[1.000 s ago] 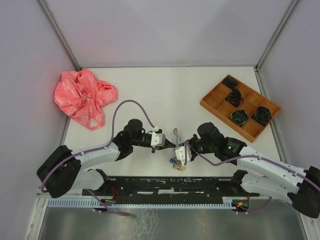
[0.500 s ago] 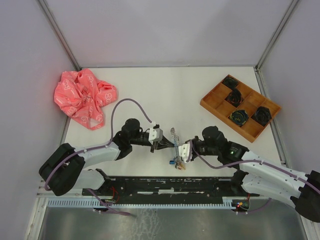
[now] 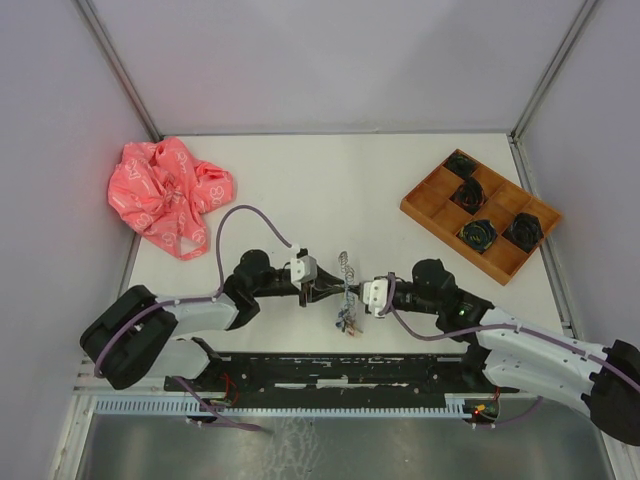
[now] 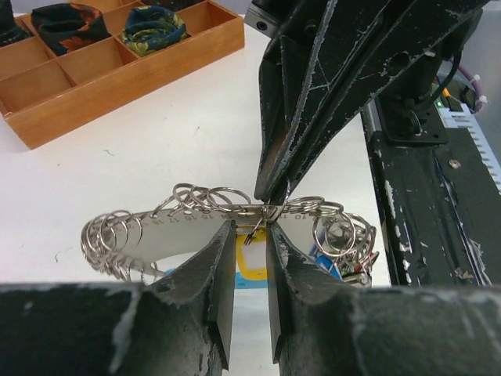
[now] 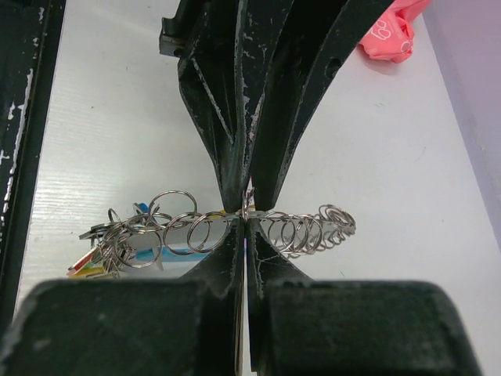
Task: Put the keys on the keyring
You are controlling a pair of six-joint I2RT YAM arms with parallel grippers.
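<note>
Top external: left hand loosening, right hand tight on keyring bundle (keys at near end); bag, tray aside.

A robotics lab test cell: a white tabletop boxed in by plain pale-grey panel walls on bare aluminium frame posts, with a black metal mounting rail running along 6 o'clock.

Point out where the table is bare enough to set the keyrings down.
Widest bare patch: the table middle and back, between the pink bag and the wooden tray. Crowded: the near centre, where the left gripper and right gripper meet on the keyring bundle, arms on both sides.
</note>
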